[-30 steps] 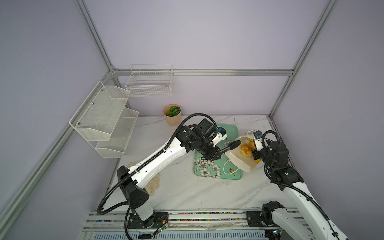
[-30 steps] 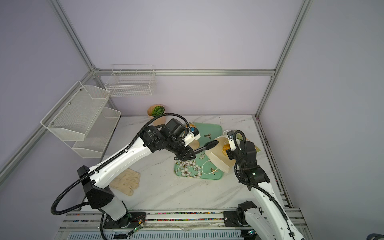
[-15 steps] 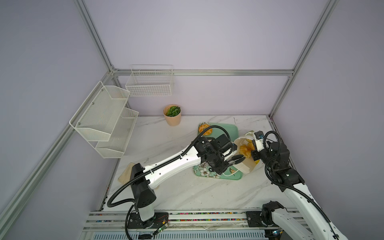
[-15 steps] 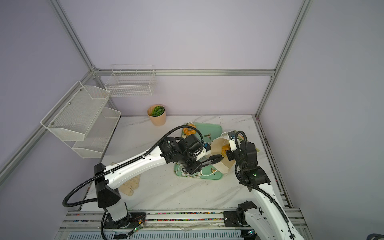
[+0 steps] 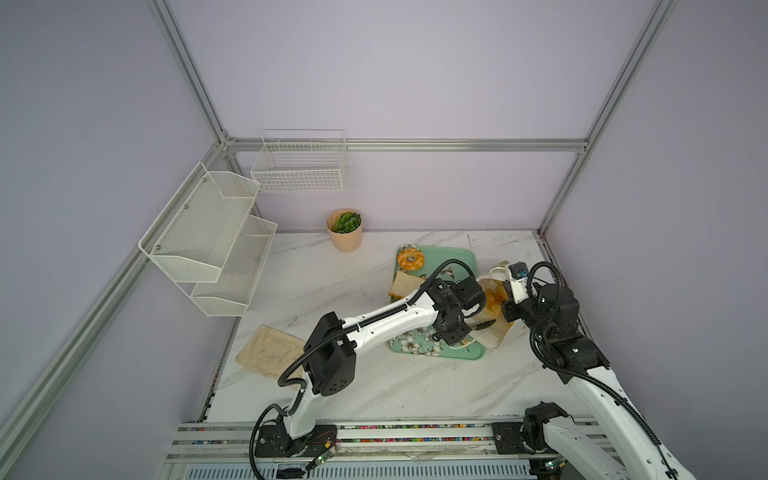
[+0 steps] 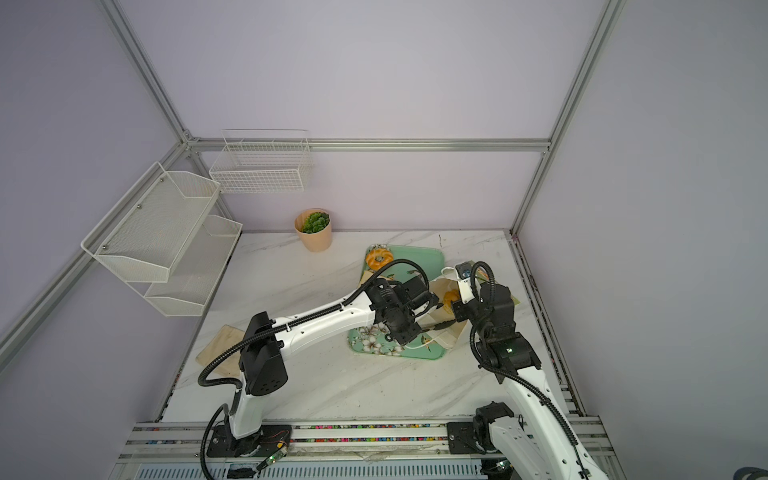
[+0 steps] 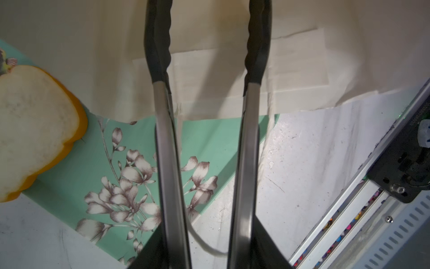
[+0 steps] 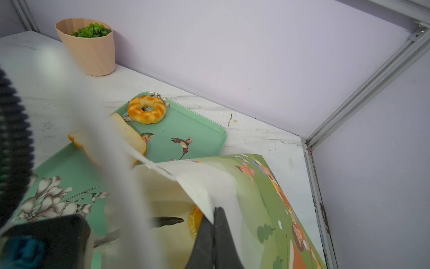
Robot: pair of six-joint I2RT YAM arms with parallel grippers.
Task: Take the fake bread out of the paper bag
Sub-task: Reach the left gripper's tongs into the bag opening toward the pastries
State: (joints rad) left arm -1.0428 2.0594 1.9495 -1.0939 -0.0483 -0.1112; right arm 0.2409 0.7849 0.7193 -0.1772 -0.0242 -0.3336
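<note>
Left end effector on an outstretched arm, fingers parted; right end effector nearby, pinched shut.

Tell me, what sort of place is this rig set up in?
Probably a lab test cell, not a real kitchen: aluminium frame, plain lilac walls, marble-look tabletop, wall-hung wire racks.

You are looking at a white marble table that is carrying a mint-green tray, printed with pale flowers and birds and lying flat right of the middle. A peach plant pot is standing upright by the back wall, holding green leaves, apart from the tray's far corner. A pair of beige fabric gloves is lying flat near the table's left edge, well apart from the tray. You are also seeing a white wire basket hanging on the back wall and a two-tier mesh shelf hanging on the left wall, both above the table.
</note>
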